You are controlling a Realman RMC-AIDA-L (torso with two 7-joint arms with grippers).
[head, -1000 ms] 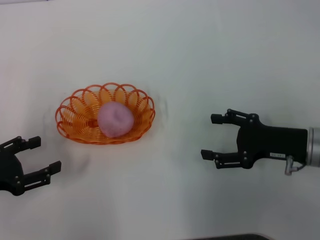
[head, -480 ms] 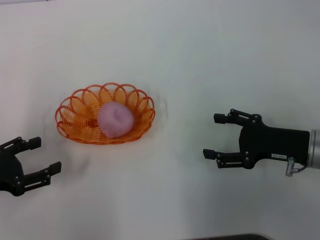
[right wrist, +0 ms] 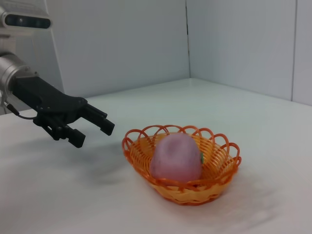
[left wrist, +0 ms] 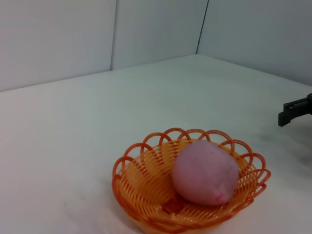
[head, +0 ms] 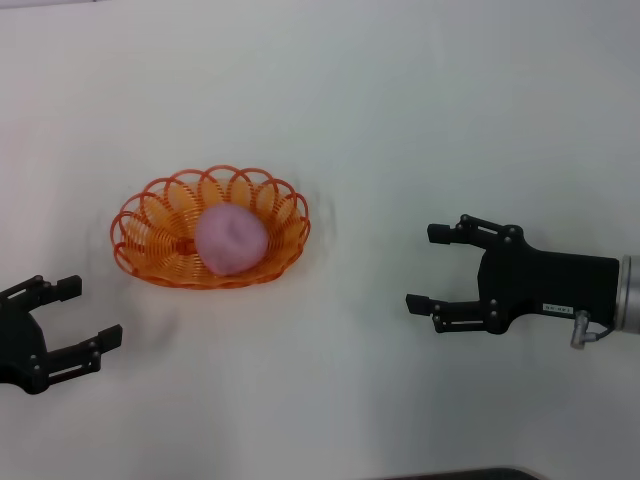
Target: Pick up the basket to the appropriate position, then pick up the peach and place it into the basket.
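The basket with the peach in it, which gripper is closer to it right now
Left. The left gripper sits open just off the basket's near-left side; the right gripper, also open, is farther away on its right.

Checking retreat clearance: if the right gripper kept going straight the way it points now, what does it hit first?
Probably the basket. The right gripper, open, points across bare table toward the robot's left. The basket holding the peach sits farther along that line; it would probably clip the near rim, but height is unclear.

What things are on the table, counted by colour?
Orange: 1, the basket
Pink: 1, the peach, lying in the basket
Black: 2, the left end effector and the right end effector, both open, apart from the basket
Total: 4
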